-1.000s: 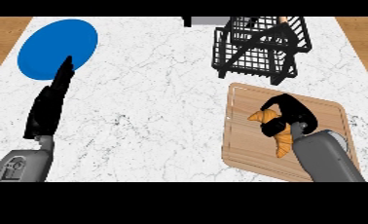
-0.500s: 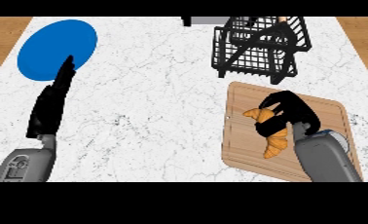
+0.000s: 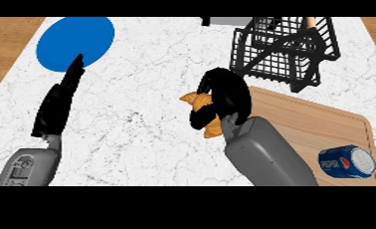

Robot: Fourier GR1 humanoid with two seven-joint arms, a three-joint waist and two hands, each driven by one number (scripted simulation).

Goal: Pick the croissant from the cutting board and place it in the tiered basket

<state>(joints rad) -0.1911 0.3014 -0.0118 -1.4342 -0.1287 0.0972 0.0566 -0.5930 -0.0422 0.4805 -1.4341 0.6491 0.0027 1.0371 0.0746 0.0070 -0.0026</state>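
Observation:
My right hand (image 3: 224, 96) is curled round the golden-brown croissant (image 3: 197, 99), which pokes out left of and below the fingers. Hand and croissant hang over the marble counter, just left of the wooden cutting board (image 3: 308, 123). The black wire tiered basket (image 3: 286, 49) stands at the back right, beyond the hand. My left hand (image 3: 62, 98) rests open at the left with its fingers straight, pointing toward the blue plate.
A blue plate (image 3: 77, 41) lies at the back left on the white marble counter (image 3: 147, 118). A blue soda can (image 3: 346, 162) stands upright on the cutting board's near right part. A grey object (image 3: 224, 21) shows at the back edge.
The view has shifted left. My right hand has lifted the croissant off the cutting board and carried it left, over the counter. The left hand has stayed still.

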